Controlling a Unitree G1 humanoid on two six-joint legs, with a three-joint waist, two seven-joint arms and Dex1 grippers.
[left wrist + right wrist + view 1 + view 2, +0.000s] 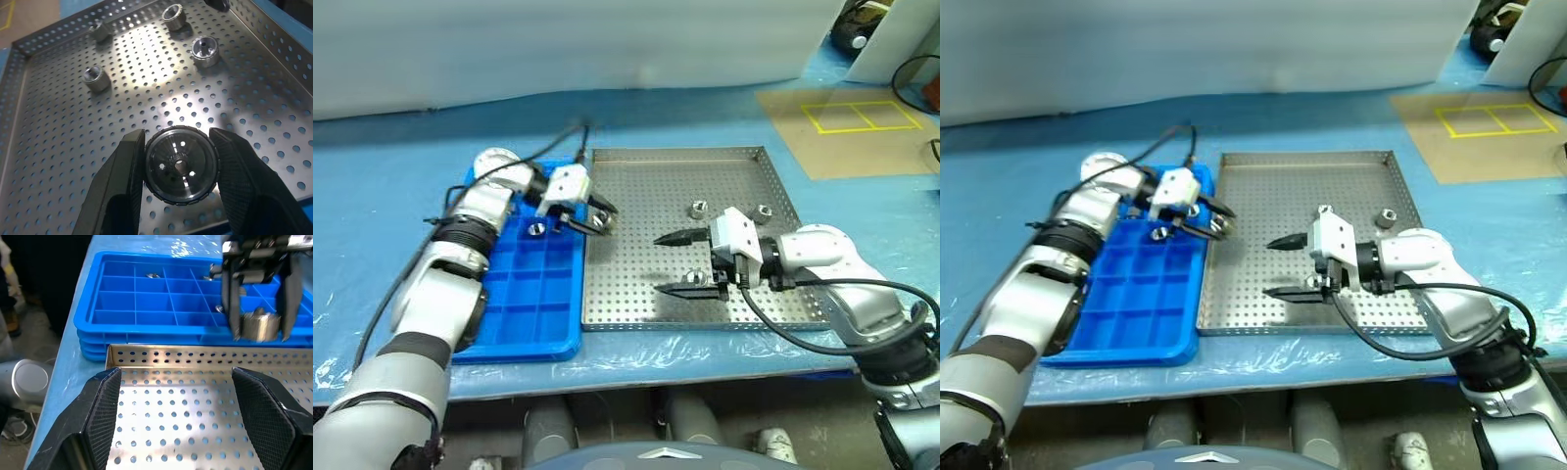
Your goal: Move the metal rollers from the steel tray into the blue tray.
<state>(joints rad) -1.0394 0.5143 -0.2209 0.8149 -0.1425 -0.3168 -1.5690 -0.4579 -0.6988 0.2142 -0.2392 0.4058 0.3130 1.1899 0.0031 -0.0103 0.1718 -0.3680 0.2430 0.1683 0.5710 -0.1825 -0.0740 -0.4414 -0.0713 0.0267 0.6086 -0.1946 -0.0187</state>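
Observation:
My left gripper (594, 216) is shut on a metal roller (180, 165), a shiny ring with a dark centre, and holds it above the seam between the blue tray (524, 294) and the steel tray (675, 152). My right gripper (664, 263) hovers open over the middle of the steel tray, pointing toward the left one, nothing between its fingers. Loose rollers lie on the perforated floor: one (698, 208) and another (765, 211) toward the back, a third (697, 278) beside the right gripper's near finger. A roller (536, 229) sits in a far compartment of the blue tray.
Both trays lie side by side on a table covered in blue sheeting, the blue one on the left. A brown board with yellow tape lines (857, 127) lies at the back right. A black cable (558, 142) arches over the left wrist. The table's front edge runs just below the trays.

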